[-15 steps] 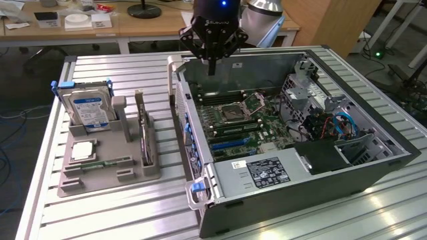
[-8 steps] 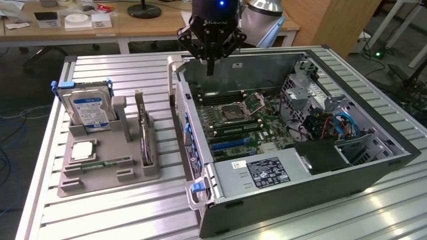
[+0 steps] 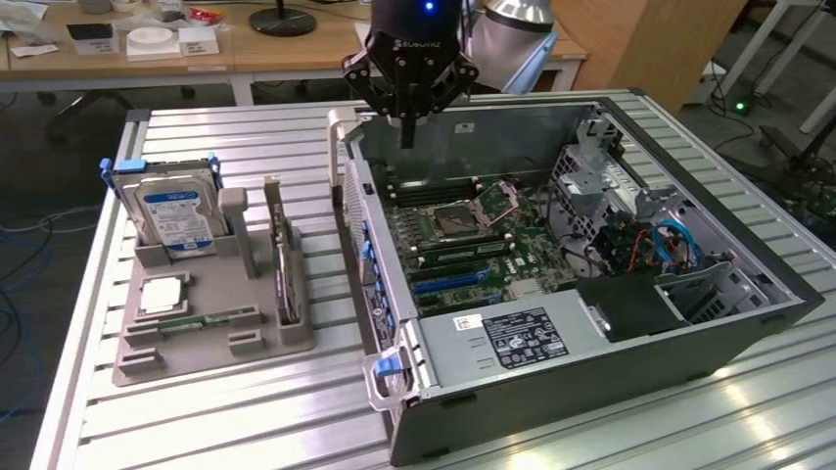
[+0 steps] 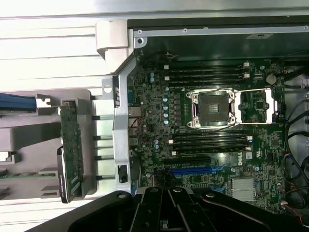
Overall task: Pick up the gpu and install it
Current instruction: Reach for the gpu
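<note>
The dark computer case (image 3: pixel 575 392) lies on its side, open, on the slatted metal bench (image 3: pixel 235 421). Its near end holds the silver power supply (image 3: pixel 523 338) with a black label on top. Deeper inside the case, the green motherboard (image 3: pixel 451 250) lies flat. A blue expansion slot (image 3: pixel 451 284) crosses it just past the power supply, and the bare processor socket (image 3: pixel 460 223) sits further in, between rows of dark memory slots.

Beside the case, on the exterior view's left and apart from its hinged side frame, is a grey holder (image 3: pixel 196 343). The gpu (image 3: pixel 282 269) stands on its long edge in the holder slot closest to the case, untouched. In the wrist view the gpu (image 4: pixel 71 145) shows its green board edge-on, just outside the case's silver frame. A narrow memory stick (image 3: pixel 196 321) and a square processor chip (image 3: pixel 161 294) lie further from the case on the same holder. The hard drive (image 3: pixel 174 211) with its blue-white label stands upright at the holder's far corner.

The pincer (image 3: pixel 407 132) hangs above the far end of the case, over its inner wall, with its black fingers clenched together and nothing between them. In the wrist view the pincer (image 4: pixel 169 193) sits over the motherboard beside the blue slot.
</note>
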Tool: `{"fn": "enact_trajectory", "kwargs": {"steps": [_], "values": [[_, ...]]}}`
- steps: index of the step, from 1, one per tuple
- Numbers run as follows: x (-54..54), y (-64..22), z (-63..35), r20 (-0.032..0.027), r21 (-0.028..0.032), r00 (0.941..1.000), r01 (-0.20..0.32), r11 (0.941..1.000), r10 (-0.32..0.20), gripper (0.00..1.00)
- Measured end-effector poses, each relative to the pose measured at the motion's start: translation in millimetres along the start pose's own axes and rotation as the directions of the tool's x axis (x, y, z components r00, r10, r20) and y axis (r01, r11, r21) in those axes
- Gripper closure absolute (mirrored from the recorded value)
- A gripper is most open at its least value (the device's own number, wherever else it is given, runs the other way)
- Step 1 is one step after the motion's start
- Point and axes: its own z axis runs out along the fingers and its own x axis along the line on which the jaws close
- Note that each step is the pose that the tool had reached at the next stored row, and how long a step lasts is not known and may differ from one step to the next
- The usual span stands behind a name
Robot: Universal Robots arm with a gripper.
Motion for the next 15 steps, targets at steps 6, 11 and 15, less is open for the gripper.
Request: {"fn": "enact_trajectory", "kwargs": {"steps": [6, 11, 15], "values": [[2.9, -0.2, 0.0, 0.0000, 0.0000, 1.0000, 0.000, 1.0000, 0.000, 0.90], [5.6, -0.5, -0.1, 0.0000, 0.0000, 1.0000, 0.000, 1.0000, 0.000, 0.90], [7.4, -0.6, -0.1, 0.0000, 0.0000, 1.0000, 0.000, 1.0000, 0.000, 0.90]]}}
